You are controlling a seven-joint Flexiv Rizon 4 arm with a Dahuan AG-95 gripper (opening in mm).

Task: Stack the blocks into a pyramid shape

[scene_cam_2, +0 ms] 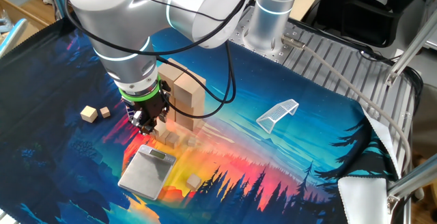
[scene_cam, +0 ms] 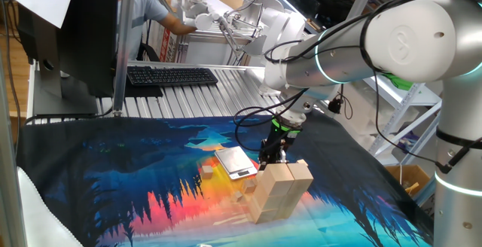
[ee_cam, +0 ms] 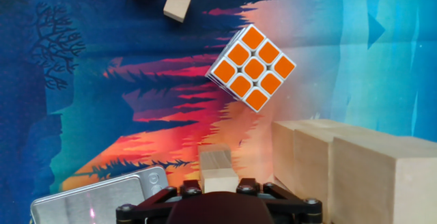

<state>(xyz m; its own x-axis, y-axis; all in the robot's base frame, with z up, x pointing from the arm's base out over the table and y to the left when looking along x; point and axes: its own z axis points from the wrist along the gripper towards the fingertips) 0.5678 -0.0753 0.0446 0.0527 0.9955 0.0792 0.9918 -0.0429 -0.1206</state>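
Several large pale wooden blocks [scene_cam: 280, 189] stand packed together as a stack [scene_cam_2: 186, 91] on the painted cloth; in the hand view this stack [ee_cam: 355, 173] fills the lower right. My gripper [scene_cam: 272, 153] hangs low just beside the stack, between it and the silver scale [scene_cam_2: 145, 173]. In the hand view the gripper [ee_cam: 220, 187] is partly open above a small wooden block [ee_cam: 220, 177], which shows between the two black fingers. Two loose small cubes [scene_cam_2: 95, 113] lie apart on the cloth [ee_cam: 177, 5].
A flat silver scale [scene_cam: 236, 162] lies beside the gripper. A Rubik's cube with its orange face up [ee_cam: 252, 67] sits ahead of the hand. More small blocks [scene_cam_2: 194, 181] lie near the scale. A white mesh piece [scene_cam_2: 278, 113] rests farther off.
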